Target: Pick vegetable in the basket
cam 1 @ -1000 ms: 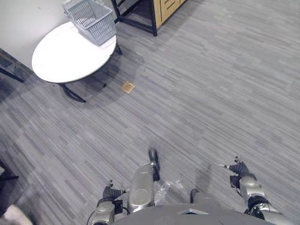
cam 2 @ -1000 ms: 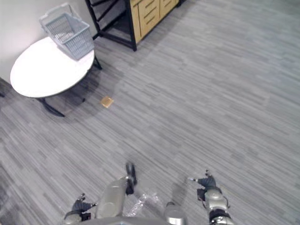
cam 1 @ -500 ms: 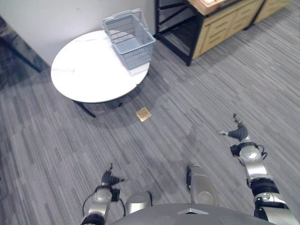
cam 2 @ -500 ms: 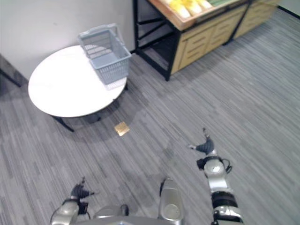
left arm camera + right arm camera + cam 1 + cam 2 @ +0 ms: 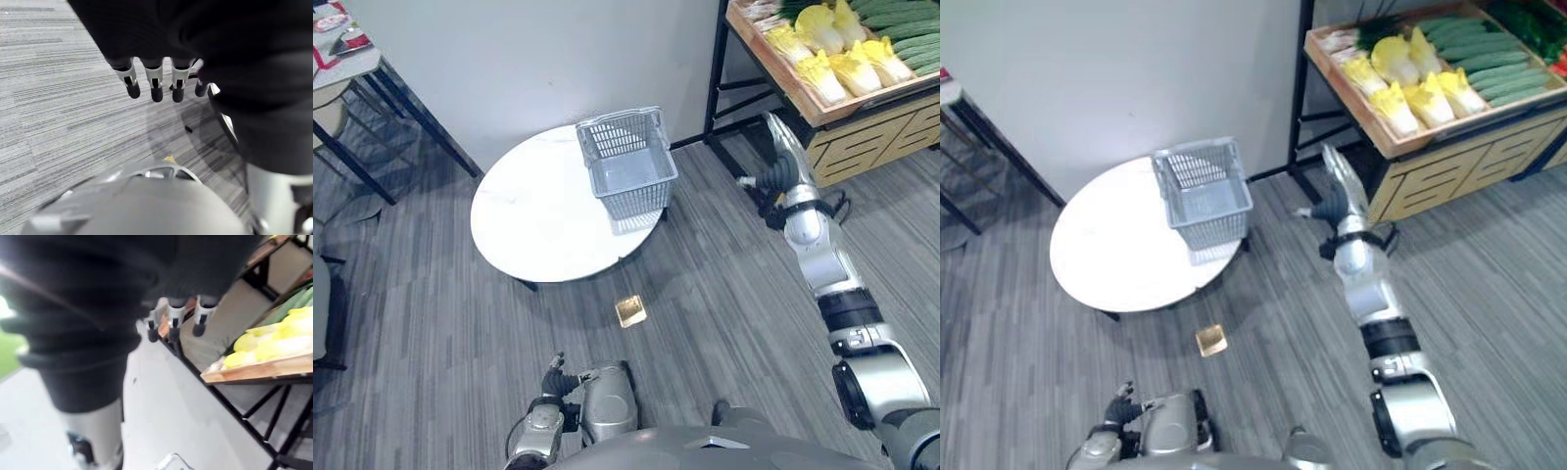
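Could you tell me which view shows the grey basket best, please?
The left eye view: the grey basket stands whole on the round table, seen from above, empty inside. The right eye view shows much the same; the right wrist view catches perhaps a sliver of rim.

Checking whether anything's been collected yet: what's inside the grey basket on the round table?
Nothing shows inside the grey basket on the round table: its bare floor is visible. The strip just behind its near wall is covered.

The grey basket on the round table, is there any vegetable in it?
No, the grey basket on the white round table holds nothing.
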Robot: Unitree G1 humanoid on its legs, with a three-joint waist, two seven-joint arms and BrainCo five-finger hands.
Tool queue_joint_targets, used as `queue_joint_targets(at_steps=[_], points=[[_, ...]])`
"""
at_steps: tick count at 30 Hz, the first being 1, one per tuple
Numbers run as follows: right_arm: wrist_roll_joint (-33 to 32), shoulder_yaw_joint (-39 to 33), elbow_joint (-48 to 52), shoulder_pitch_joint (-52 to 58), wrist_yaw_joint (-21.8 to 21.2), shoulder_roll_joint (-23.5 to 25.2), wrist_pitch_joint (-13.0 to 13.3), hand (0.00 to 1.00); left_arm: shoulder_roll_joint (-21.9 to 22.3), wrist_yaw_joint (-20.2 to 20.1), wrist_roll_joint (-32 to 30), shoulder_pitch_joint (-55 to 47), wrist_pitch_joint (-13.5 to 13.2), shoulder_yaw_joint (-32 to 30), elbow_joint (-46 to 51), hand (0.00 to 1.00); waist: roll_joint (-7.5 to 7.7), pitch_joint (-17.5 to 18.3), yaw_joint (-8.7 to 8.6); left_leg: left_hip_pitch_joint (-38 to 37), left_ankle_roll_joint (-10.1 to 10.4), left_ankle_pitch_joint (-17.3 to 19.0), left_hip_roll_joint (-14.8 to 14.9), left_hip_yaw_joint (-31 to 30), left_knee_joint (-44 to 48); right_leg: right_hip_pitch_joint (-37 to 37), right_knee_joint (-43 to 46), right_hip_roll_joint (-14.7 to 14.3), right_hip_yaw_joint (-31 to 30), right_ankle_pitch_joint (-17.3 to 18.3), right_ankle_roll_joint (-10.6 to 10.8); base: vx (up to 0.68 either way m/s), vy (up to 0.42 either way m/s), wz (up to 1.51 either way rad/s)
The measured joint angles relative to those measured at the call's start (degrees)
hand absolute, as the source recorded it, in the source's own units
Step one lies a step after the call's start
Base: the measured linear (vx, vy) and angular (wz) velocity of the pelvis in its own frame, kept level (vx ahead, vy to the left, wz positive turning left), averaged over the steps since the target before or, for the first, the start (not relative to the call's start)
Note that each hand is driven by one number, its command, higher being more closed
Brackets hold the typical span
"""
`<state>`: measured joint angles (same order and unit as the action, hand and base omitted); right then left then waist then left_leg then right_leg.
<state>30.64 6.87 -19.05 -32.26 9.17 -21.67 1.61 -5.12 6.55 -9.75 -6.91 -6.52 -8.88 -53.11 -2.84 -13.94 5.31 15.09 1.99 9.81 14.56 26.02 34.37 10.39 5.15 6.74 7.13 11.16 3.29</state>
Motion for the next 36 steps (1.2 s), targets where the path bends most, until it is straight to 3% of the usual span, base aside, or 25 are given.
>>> queue_joint_targets(at_steps=[1,2,3,4,5,7,8,9,10,11,12,14,16,17,18,19,20,21,24,28,31,35,36], points=[[0.0,1.1,0.0,-0.5,-0.1,-1.2,0.1,0.0,0.3,0.0,0.0,-0.3,0.0,-0.5,-0.2,0.0,-0.08,0.1,0.18,-0.5,-0.3,-4.4,-2.3,1.8,-11.1,1.8,-0.2,0.3,0.6,1.8,1.7,0.7,0.215,0.2],[0.1,1.6,-0.2,-0.8,0.0,-1.5,0.2,0.0,0.6,0.0,0.0,-0.4,0.0,-0.5,-0.5,0.0,0.34,0.2,0.63,-1.8,-6.6,-8.0,-4.0,2.1,-14.7,3.3,0.0,0.6,0.5,3.5,3.2,0.57,0.176,0.27],[0.1,2.0,-0.8,-0.8,-0.1,-1.1,0.1,0.0,0.5,0.1,-0.1,-0.3,0.1,-1.2,-0.5,0.0,2.77,0.5,0.4,-2.5,-6.5,-8.1,-5.8,3.0,-15.3,3.5,0.3,2.4,0.6,3.7,3.4,0.45,0.134,0.37],[0.3,2.9,-1.2,-1.7,-0.9,-1.3,0.2,0.0,-0.5,0.0,-0.2,-0.4,0.2,-1.6,-0.5,0.0,4.49,1.3,0.59,-2.7,-7.7,-7.0,-7.5,2.9,-15.8,3.3,1.0,3.5,0.8,2.6,3.4,0.52,0.154,0.49],[1.2,3.1,-1.3,-3.0,-1.4,-1.3,0.2,0.0,-0.4,0.0,-0.4,-0.5,0.8,-1.6,-0.7,0.0,4.85,1.3,1.21,-3.9,-8.5,-5.8,-8.4,2.7,-15.6,4.4,1.7,4.0,0.7,0.3,3.7,0.5,0.15,0.33],[2.3,3.9,-1.9,-5.0,-1.5,-1.2,0.7,0.0,-0.1,0.1,-0.4,-1.2,1.0,-1.7,-0.7,0.0,4.85,1.3,2.25,-7.1,-8.3,-5.3,-9.6,2.2,-17.7,4.5,5.9,4.4,0.3,-1.9,3.4,0.42,0.125,0.2],[2.3,5.3,-2.5,-6.9,-1.5,-1.2,1.4,0.0,-0.3,0.0,-0.7,-1.9,1.0,-1.6,-0.8,0.0,4.67,1.4,2.14,-10.4,-6.9,-4.4,-10.2,0.8,-21.0,1.7,14.8,4.3,0.0,-3.3,5.3,0.48,0.112,0.42],[2.4,6.1,-2.7,-7.9,-1.4,-1.2,2.2,0.0,-0.9,0.1,-1.0,-2.1,1.1,-1.2,-1.6,0.0,5.23,1.3,1.81,-13.4,-5.7,-3.9,-10.8,-0.8,-24.1,-3.8,28.8,4.3,-2.5,-5.3,9.5,0.39,0.086,0.53],[2.4,6.6,-2.9,-8.2,-1.4,-1.2,2.4,0.0,-1.0,0.1,-1.0,-1.8,1.1,-0.9,-2.1,0.0,5.49,1.2,1.75,-14.2,-5.5,-3.9,-11.0,-1.7,-24.8,-6.7,35.0,3.9,-4.3,-5.1,10.3,0.35,-0.011,0.72],[3.1,7.6,-3.5,-8.5,-1.4,-1.2,2.4,0.0,-2.3,0.1,-1.1,-0.9,1.4,0.5,-3.6,0.0,5.97,1.2,1.69,-15.8,-5.3,-4.0,-10.9,-3.5,-25.7,-12.3,44.9,3.0,-6.4,-2.2,9.6,0.29,-0.124,0.82],[4.1,8.2,-4.2,-8.6,-1.4,-1.0,2.4,0.0,-2.8,0.1,-1.6,-0.2,1.5,1.8,-4.4,0.0,5.68,1.0,1.61,-17.4,-4.9,-4.3,-10.5,-5.0,-26.7,-16.2,47.1,3.1,-5.9,0.4,6.4,0.29,-0.124,0.85],[4.5,8.9,-4.8,-8.6,-1.4,-1.1,2.4,0.0,-2.8,0.1,-2.3,0.9,1.3,2.2,-4.3,0.0,5.35,0.8,1.03,-18.2,-3.9,-4.8,-9.6,-8.1,-28.1,-20.3,40.2,3.4,-5.1,2.6,2.5,0.27,-0.2,0.92],[4.5,9.3,-5.6,-8.9,-1.5,-1.0,2.5,0.0,-3.2,0.0,-2.4,2.1,1.2,2.4,-4.0,0.0,5.32,0.8,0.38,-17.5,-1.3,-5.2,-8.4,-11.1,-29.4,-22.8,25.7,3.1,-4.9,2.2,1.7,0.23,-0.278,0.96],[4.5,9.4,-6.1,-9.0,-1.8,-1.0,2.4,0.0,-4.7,0.0,-2.4,2.3,1.1,3.9,-3.7,0.0,7.49,1.2,0.47,-16.6,0.7,-5.2,-9.7,-12.2,-29.6,-22.9,11.8,4.0,-6.6,-5.9,1.6,0.21,-0.327,0.69],[4.5,9.3,-6.9,-9.5,-1.8,-0.9,2.6,0.0,-5.3,-0.1,-2.6,2.8,1.2,4.6,-3.6,0.0,8.7,0.5,0.79,-17.1,2.2,-5.0,-10.3,-12.9,-30.3,-23.1,9.3,4.8,-7.6,-9.4,3.5,0.24,-0.387,0.61],[4.5,9.5,-9.3,-9.8,-1.8,-0.1,2.2,0.0,-4.5,-0.1,-2.8,2.5,1.1,5.3,-2.7,0.0,6.1,0.8,1.3,-16.2,3.9,-6.7,-7.5,-12.7,-30.8,-22.1,6.5,2.3,-6.0,-10.8,2.5,0.2,-0.305,0.29],[4.5,9.5,-9.6,-9.8,-1.8,-0.1,2.1,0.0,-4.3,0.0,-2.8,2.4,1.0,5.5,-2.4,0.0,5.75,0.9,1.23,-16.1,3.9,-6.7,-7.0,-12.3,-31.0,-21.7,5.5,1.9,-5.8,-10.9,2.4,0.18,-0.238,0.09],[4.5,9.5,-10.6,-10.2,-1.8,0.0,1.8,0.0,-3.4,0.1,-2.8,2.3,0.7,5.5,-1.9,0.0,4.01,0.9,1.58,-16.0,4.3,-6.7,-5.0,-12.0,-32.2,-20.9,2.4,-0.1,-4.5,-12.1,1.3,0.16,-0.195,-0.01],[4.5,9.5,-13.2,-11.2,-1.8,0.3,1.3,0.0,-2.8,0.1,-2.7,2.4,0.6,5.4,-1.6,0.0,3.2,0.5,1.65,-15.5,5.5,-7.7,-2.7,-12.3,-34.3,-20.9,0.5,-2.6,-3.2,-12.6,0.6,0.11,-0.158,0.05],[4.5,10.2,-19.1,-16.6,-1.8,1.1,1.2,0.0,-2.9,0.2,-2.7,2.8,-0.4,5.6,-1.6,0.0,2.96,-0.5,2.03,-12.8,5.7,-7.9,-3.0,-12.7,-34.2,-21.8,-2.4,-2.6,-2.9,-14.1,0.6,0.05,-0.034,0.1],[4.5,11.1,-23.4,-22.4,-1.7,1.5,1.2,0.0,-3.2,0.5,-2.6,4.2,-0.6,6.1,-1.3,0.0,2.69,-3.5,2.47,-10.6,5.5,-8.6,-3.8,-14.1,-34.1,-21.8,-5.0,-1.7,-1.5,-15.8,0.8,-0.03,0.01,0.25],[4.4,11.6,-33.6,-31.7,-1.6,1.4,1.1,0.0,-3.3,1.1,-2.1,6.1,-1.5,7.8,0.2,0.0,1.47,-7.8,4.36,-6.3,5.4,-10.5,-4.3,-17.6,-34.2,-23.4,-6.3,-1.1,1.6,-16.9,0.5,-0.08,-0.017,0.45],[4.4,11.6,-36.5,-35.0,-1.4,1.0,1.1,1.0,-3.2,1.2,-1.9,6.6,-1.7,8.7,1.1,0.0,0.58,-9.4,4.56,-5.0,5.4,-11.2,-4.4,-19.0,-34.3,-23.9,-6.2,-0.9,2.8,-17.2,0.4,-0.09,-0.023,0.55]])
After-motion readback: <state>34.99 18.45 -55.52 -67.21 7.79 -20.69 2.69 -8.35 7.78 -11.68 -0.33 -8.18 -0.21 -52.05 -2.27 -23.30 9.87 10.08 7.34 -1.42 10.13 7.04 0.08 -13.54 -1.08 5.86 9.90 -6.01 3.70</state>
